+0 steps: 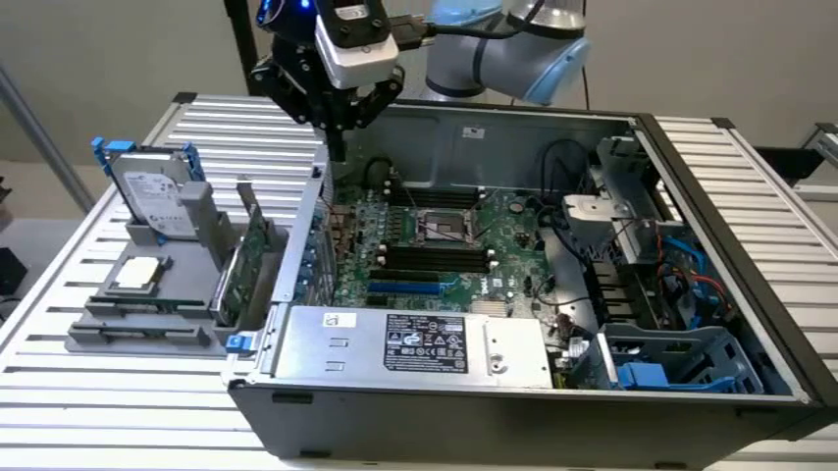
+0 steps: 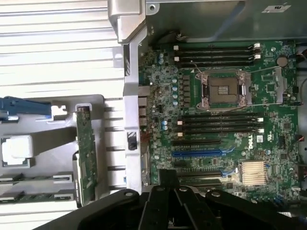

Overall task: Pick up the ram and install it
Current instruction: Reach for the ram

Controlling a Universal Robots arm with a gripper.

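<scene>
two containers sit on the slatted table (image 1: 740, 196): an open computer case (image 1: 524, 432) across its middle, and a grey holder (image 1: 137, 329) by the table edge on the exterior view's left, just beside the case. the end effector (image 1: 338, 137) hangs over the case's far corner on the holder's side, pointing down, fingertips drawn together with nothing between them. the ram (image 1: 231, 287) stands on edge in the holder, well apart from the end effector and just beside the taller expansion card (image 1: 266, 257) with its grey bracket

the exterior view adds the wider layout: the arm (image 1: 504, 49) reaching in from the table's far edge, the hard drive (image 1: 155, 201) with blue rails upright at the holder's far end, and a square processor chip (image 1: 137, 275) lying flat in a holder pocket. it also shows the silver power supply (image 1: 406, 343) along the case's near wall and a blue drive cage (image 1: 668, 365) in the case's near corner on the exterior view's right

the wrist view looks straight down and adds the detail of the motherboard (image 2: 278, 143) lying in the case: the processor socket (image 2: 223, 88), black memory slots (image 2: 218, 122) on both sides of it, a blue slot (image 2: 196, 154) and a finned heatsink (image 2: 253, 172). the green boards (image 2: 87, 153) in the holder show edge-on from above, and i cannot tell which of them is the ram
</scene>
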